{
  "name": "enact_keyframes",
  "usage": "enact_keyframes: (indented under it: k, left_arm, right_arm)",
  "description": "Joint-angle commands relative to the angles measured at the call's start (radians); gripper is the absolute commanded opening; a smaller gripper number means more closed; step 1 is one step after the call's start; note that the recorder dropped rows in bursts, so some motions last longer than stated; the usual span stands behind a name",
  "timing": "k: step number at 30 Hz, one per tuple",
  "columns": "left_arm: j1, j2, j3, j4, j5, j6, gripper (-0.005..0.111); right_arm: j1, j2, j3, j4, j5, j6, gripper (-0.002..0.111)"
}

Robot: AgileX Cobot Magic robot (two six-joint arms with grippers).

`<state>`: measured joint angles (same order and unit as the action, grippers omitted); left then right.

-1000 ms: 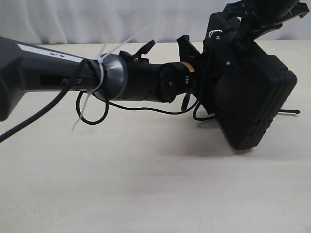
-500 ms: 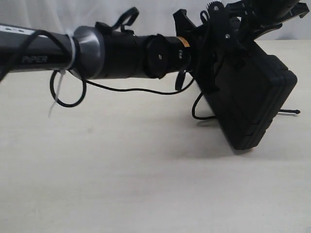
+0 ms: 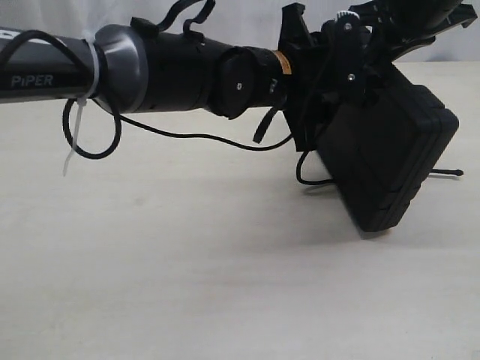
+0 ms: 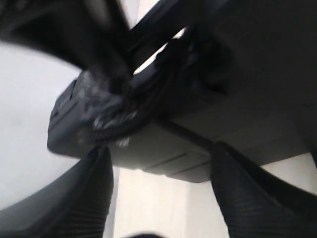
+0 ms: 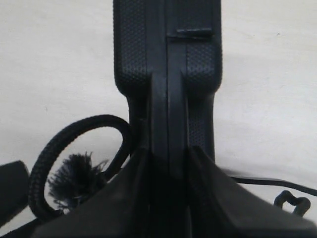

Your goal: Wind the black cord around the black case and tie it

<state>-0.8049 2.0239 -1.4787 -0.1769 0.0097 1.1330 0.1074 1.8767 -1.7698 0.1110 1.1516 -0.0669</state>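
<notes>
Over by the counter's (image 3: 225, 285) right edge, the case (image 3: 390, 165) stands tilted, with the right pincer (image 5: 168, 163) clamped on its top edge. The left arm has lifted over the last second, so its pincer (image 3: 300, 82), fingers apart, now sits at the case's upper left, and the cord (image 3: 454, 172) trails slack below. Wrapping looks barely begun to me. Left wrist view's a blur, so I can't tell how the cord runs behind the case.
</notes>
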Motion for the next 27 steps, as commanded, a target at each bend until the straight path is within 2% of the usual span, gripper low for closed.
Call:
enact_keyframes:
  k: [1,4,12,18,27]
  left_arm:
    - [-0.006,-0.013,-0.001,0.034,-0.036,-0.005,0.056]
    - [-0.016,-0.013,-0.001,0.018,-0.093,-0.038,0.051]
    - [-0.039,0.012,-0.001,0.017,-0.108,-0.043,0.0]
    - [-0.054,0.026,-0.001,0.0,-0.152,-0.043,0.0]
    - [-0.065,0.041,-0.001,0.001,-0.145,-0.041,0.0]
  right_arm:
    - [0.0,0.012,0.017,0.004,0.023,-0.007,0.004]
    - [0.0,0.012,0.017,0.004,0.023,-0.007,0.004]
    - [0.0,0.012,0.017,0.006,0.023,-0.007,0.004]
    - [0.0,0.012,0.017,0.009,0.023,-0.007,0.004]
    - [0.0,0.012,0.02,0.009,0.024,-0.007,0.004]
